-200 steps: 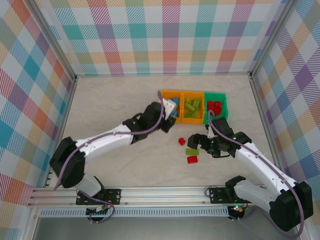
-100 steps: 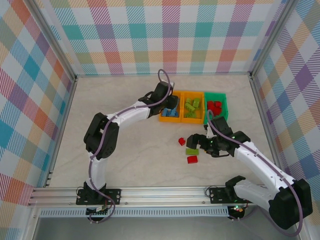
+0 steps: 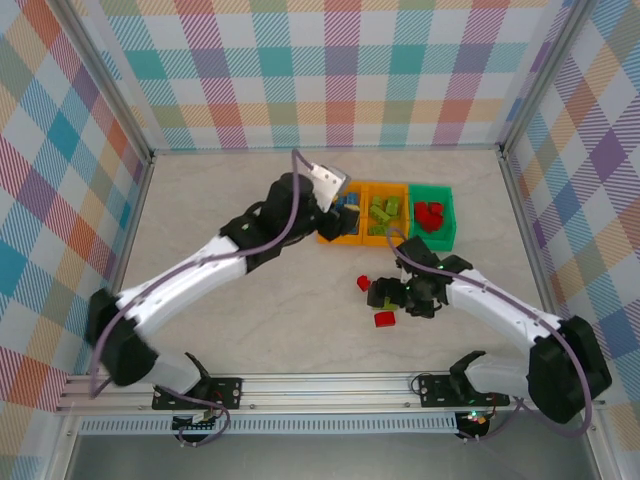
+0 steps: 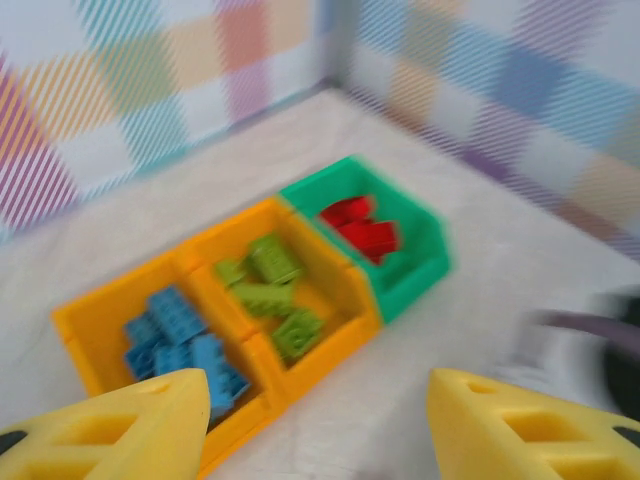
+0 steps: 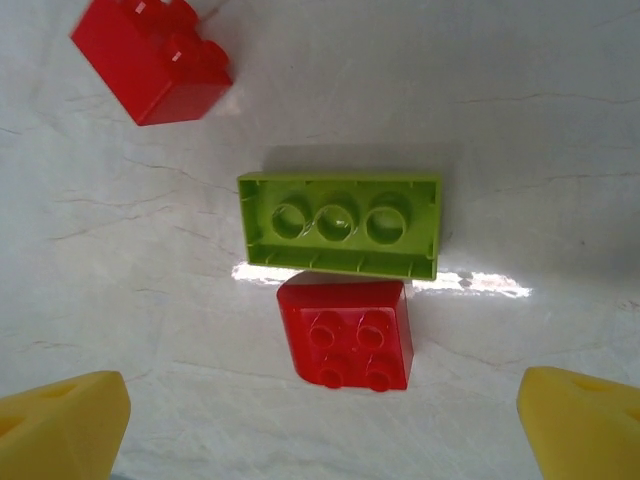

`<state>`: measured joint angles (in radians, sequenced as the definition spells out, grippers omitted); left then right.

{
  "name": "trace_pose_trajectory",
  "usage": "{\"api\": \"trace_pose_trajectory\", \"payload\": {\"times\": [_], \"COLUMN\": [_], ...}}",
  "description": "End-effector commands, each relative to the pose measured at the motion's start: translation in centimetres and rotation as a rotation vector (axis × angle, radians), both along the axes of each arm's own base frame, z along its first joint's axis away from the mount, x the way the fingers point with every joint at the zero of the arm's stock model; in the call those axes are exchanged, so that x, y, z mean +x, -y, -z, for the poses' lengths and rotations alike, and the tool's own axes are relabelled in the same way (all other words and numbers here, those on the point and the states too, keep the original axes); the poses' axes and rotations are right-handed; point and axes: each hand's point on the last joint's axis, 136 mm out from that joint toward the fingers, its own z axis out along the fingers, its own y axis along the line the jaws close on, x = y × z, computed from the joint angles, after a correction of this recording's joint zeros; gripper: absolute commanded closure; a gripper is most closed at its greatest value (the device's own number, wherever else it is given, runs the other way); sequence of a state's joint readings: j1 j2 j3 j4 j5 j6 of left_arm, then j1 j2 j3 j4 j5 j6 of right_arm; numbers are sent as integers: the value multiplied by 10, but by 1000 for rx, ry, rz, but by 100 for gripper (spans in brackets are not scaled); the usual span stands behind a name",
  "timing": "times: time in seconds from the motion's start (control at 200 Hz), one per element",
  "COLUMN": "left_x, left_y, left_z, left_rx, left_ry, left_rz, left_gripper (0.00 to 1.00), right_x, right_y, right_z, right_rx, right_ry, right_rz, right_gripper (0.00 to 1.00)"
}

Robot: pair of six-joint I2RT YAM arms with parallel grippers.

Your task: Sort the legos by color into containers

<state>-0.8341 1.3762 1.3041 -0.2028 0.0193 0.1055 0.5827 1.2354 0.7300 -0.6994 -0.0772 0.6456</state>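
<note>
Legos [image 5: 340,225] dot the pale marbled table [image 3: 250,330] inside plaid walls [image 3: 330,70]; left gripper [image 4: 318,400], right gripper [image 5: 322,405] gape.

You see a lime brick [image 5: 340,222] lying underside up on the pale table [image 5: 540,130], three round tubes showing. A red brick [image 5: 347,333] sits studs-up just below it, touching its long edge, and a second red brick [image 5: 150,57] lies apart at upper left. Your right gripper [image 5: 320,430] holds nothing, its yellow fingertips [image 5: 60,425] spread to the bottom corners.
</note>
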Motion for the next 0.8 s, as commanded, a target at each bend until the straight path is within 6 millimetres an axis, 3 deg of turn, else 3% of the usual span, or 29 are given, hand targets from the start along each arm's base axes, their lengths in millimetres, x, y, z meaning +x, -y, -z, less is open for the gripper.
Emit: {"api": "trace_pose_trajectory", "payload": {"times": [0.0, 0.145, 0.27, 0.335, 0.495, 0.585, 0.695, 0.795], "left_x": [-67, -121, -146, -151, -156, -153, -153, -158], "left_y": [-18, -66, -96, -105, -112, -114, -116, -114], "left_z": [20, 29, 40, 47, 55, 60, 69, 77], "left_rx": [232, 388, 415, 408, 395, 418, 445, 436], "left_ry": [95, 146, 194, 231, 325, 347, 330, 308], "left_rz": [241, 351, 396, 393, 399, 397, 400, 427], "left_gripper": [38, 28, 15, 13, 7, 7, 6, 4], "right_x": [18, 28, 34, 38, 37, 34, 38, 51], "right_y": [1, -10, -24, -24, -15, -9, -8, -9], "right_z": [7, 19, 32, 40, 51, 52, 38, 6], "right_rx": [-90, -116, -137, -174, -255, -282, -279, -251], "right_ry": [47, 40, 32, 19, 19, 10, 41, 124], "right_rz": [5, -17, -42, -46, -57, -48, -33, -11], "right_gripper": [0, 0, 1, 8, 36, 44, 48, 49]}}
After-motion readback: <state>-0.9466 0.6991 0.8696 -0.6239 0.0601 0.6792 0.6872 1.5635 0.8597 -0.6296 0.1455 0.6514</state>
